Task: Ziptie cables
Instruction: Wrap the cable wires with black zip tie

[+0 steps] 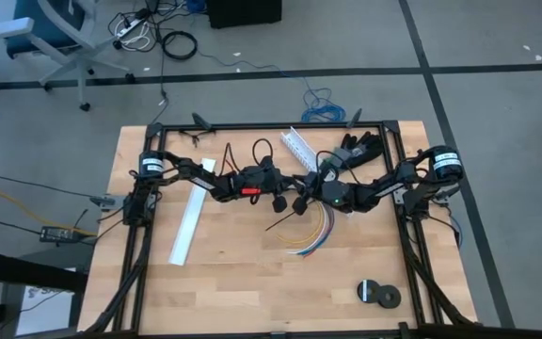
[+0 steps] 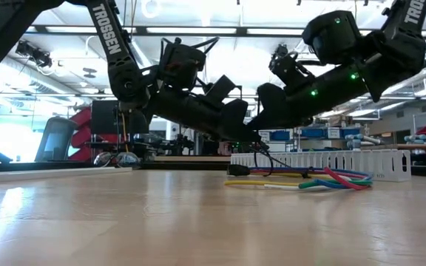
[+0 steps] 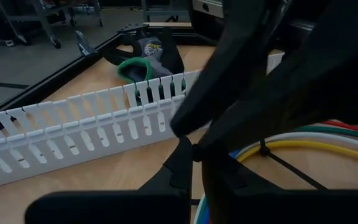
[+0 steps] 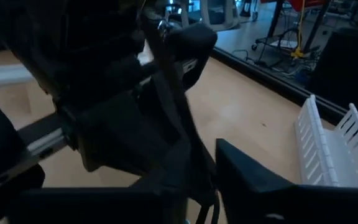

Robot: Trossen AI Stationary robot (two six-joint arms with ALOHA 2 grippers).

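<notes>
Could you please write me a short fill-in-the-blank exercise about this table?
The slotted channel is ___.
The glove has a ___ cuff.
The two tape rolls lie nearer the ___ arm.
The left gripper and right gripper meet at one end of the coloured ___.
Missing: white; green; right; cables.

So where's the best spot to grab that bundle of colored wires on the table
Probably at the bunched end of the wires, where a thin black tie already cinches them near both grippers. Come from straight above: the strands lie flat on the table and fan apart toward their free ends, so only the gathered end fits between fingers.
</notes>
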